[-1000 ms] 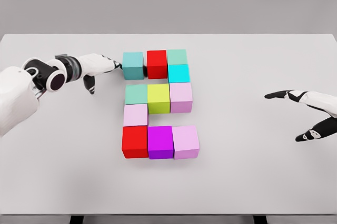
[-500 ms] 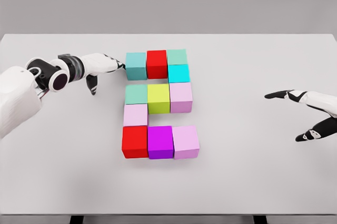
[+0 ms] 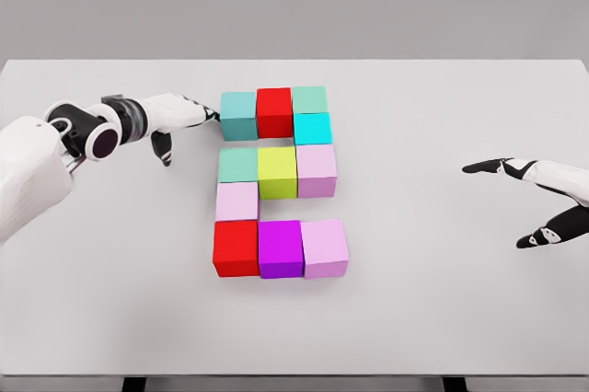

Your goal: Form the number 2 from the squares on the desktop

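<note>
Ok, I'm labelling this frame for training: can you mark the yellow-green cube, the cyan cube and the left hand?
yellow-green cube (image 3: 277,171), head view, centre of its top face.
cyan cube (image 3: 312,127), head view, its top face.
left hand (image 3: 175,113), head view, back of the hand.

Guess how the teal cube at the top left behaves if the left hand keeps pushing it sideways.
Teal cube looks rigid and flat-bottomed, so it probably slides rather than rolls or tips. It sits against the red cube, so a push from the left hand likely shifts that too.
</note>
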